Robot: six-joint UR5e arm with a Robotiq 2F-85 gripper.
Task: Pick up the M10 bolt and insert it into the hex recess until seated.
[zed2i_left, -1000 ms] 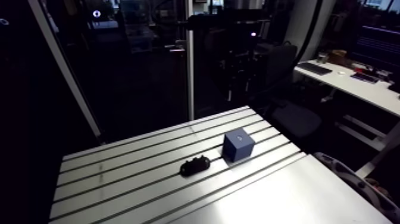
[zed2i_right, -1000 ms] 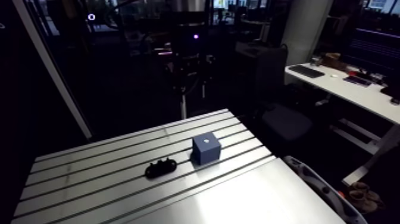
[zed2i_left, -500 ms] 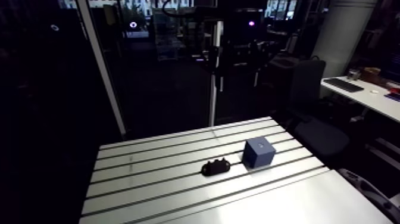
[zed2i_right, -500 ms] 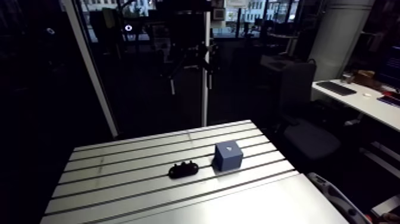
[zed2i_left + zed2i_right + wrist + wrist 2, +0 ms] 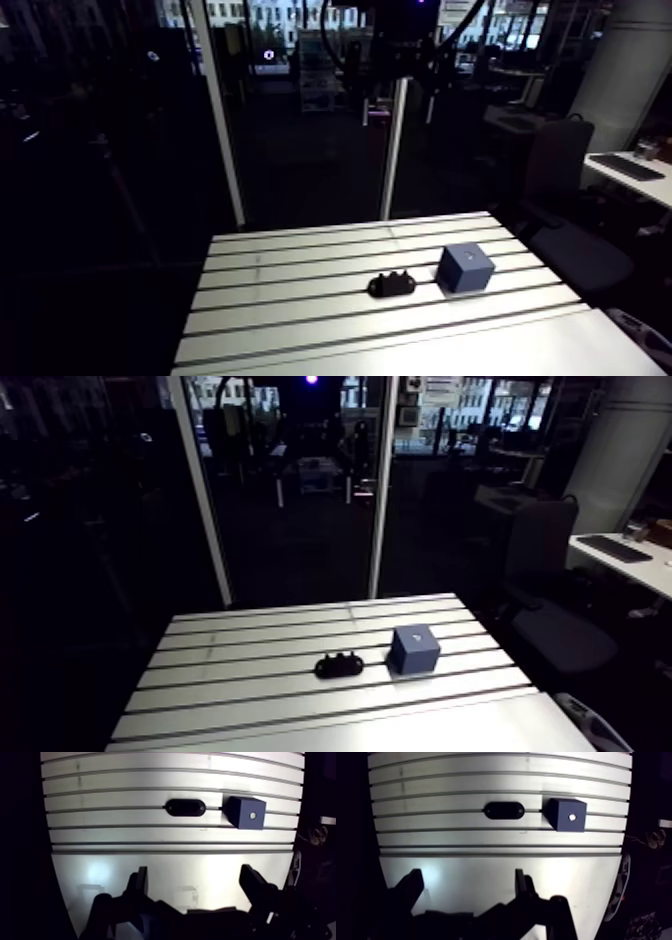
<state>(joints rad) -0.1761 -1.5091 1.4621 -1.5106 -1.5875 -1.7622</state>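
Tool [image 5: 196,881] spread empty, blue cube [image 5: 245,812], pale top dot, black oblong piece [image 5: 185,807]

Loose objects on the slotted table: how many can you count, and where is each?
2. A dark-blue cube sits on the slotted aluminium table; a black oval part lies beside it, not touching. Both are ahead of the open hand. Anything smaller may be hidden.

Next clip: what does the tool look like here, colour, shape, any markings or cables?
In the wrist view the tool is black throughout: two flat, angular fingers with squared tips, carried on jointed link bars that merge into a dark body. No markings or cables can be made out on it. The arm views are too dim to show the arm itself.
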